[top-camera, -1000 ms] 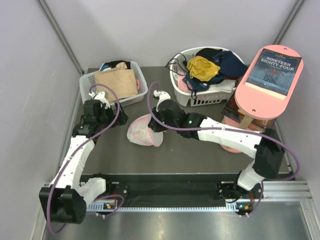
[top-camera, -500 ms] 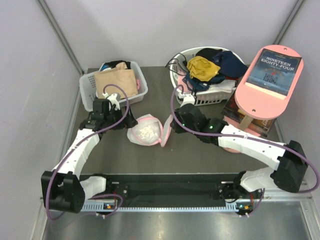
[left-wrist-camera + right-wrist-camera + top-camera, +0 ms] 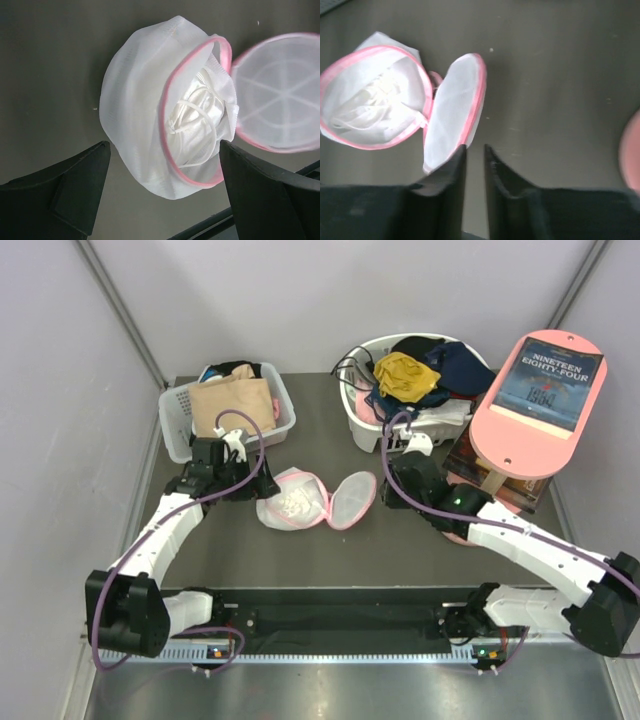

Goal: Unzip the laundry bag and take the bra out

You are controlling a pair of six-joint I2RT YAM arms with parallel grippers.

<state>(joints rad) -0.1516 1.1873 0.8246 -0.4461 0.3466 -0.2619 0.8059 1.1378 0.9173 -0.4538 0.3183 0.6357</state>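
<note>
The table (image 3: 330, 560) was dark grey and matte, boxed in by pale walls (image 3: 300, 300). On it I counted two white slotted baskets (image 3: 178, 400) heaped with clothes, one pink board (image 3: 540, 390) and one laundry bag (image 3: 292, 502). The bag lay mid-table, with its lid (image 3: 352, 498) flopped open to the right. The bra (image 3: 200, 125) sat bunched inside, seemingly one piece. My left gripper (image 3: 255, 483) gaped wide beside the bag, holding nothing. My right gripper (image 3: 475, 150) was barely parted, holding nothing.
</note>
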